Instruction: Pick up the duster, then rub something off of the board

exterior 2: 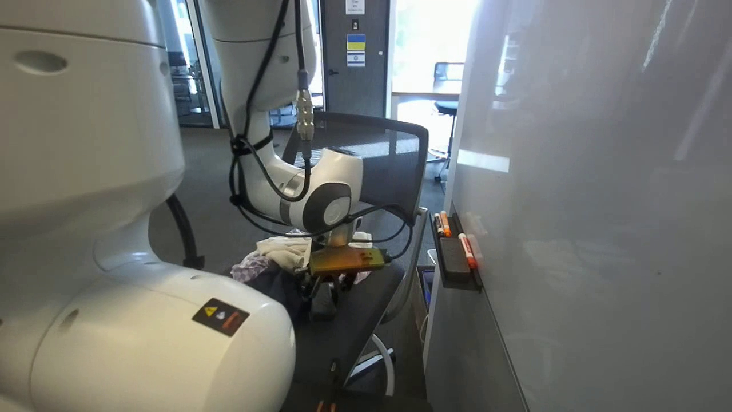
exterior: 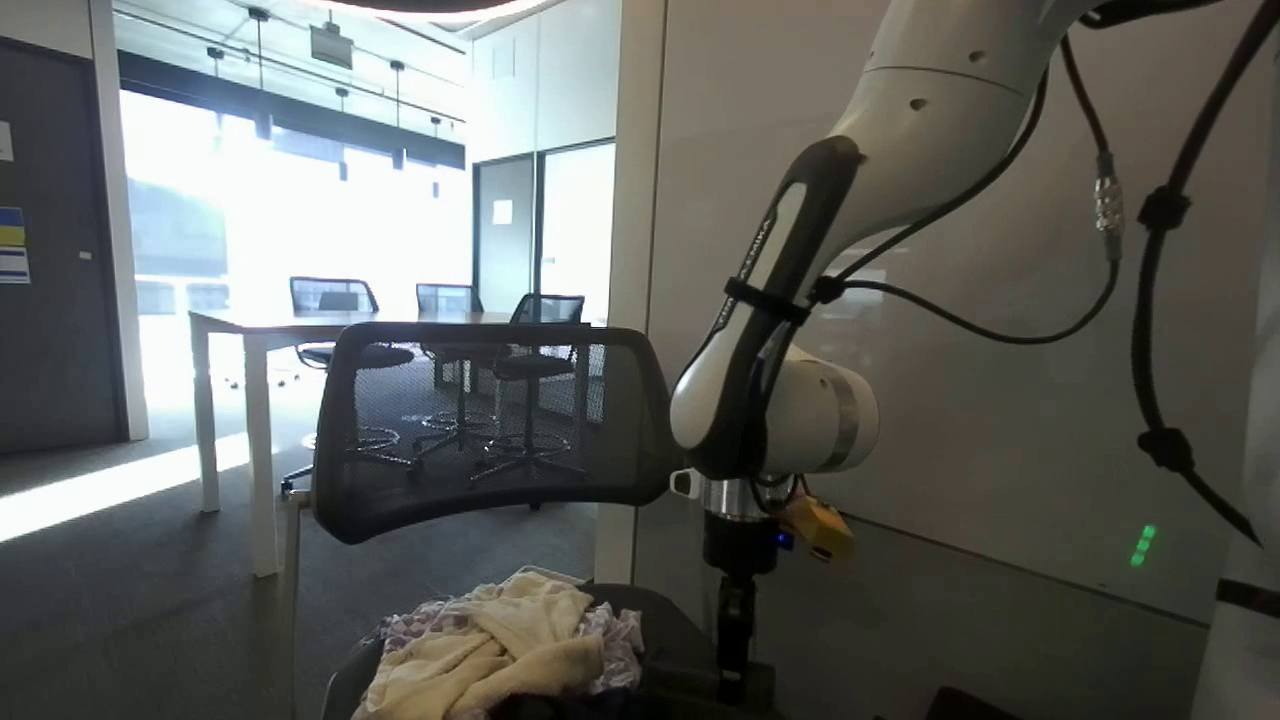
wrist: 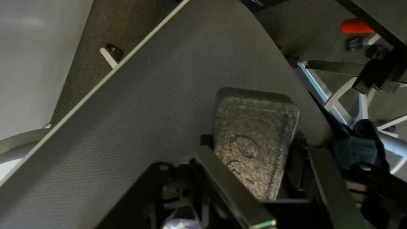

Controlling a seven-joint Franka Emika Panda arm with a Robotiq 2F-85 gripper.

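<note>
The duster (wrist: 252,121) is a grey-brown felt block with dark marks on it. In the wrist view it lies between the two fingers, over the chair seat. My gripper (wrist: 254,143) points down, with a fingertip against each long side of it. The duster also shows in an exterior view as a small dark block (exterior 2: 323,306) below the gripper (exterior 2: 329,286). I cannot tell whether it is clear of the seat. In an exterior view the gripper (exterior: 735,680) is seen edge-on and the duster is hard to make out. The board (exterior: 1000,430) is the glossy white panel, also in an exterior view (exterior 2: 600,229).
The office chair's dark seat (wrist: 152,105) lies under the gripper, and its mesh backrest (exterior: 490,420) rises behind. Crumpled cloths (exterior: 500,640) lie on the seat. A narrow tray (exterior 2: 456,280) on the board holds several markers (exterior 2: 467,249) and a dark block (exterior 2: 453,254).
</note>
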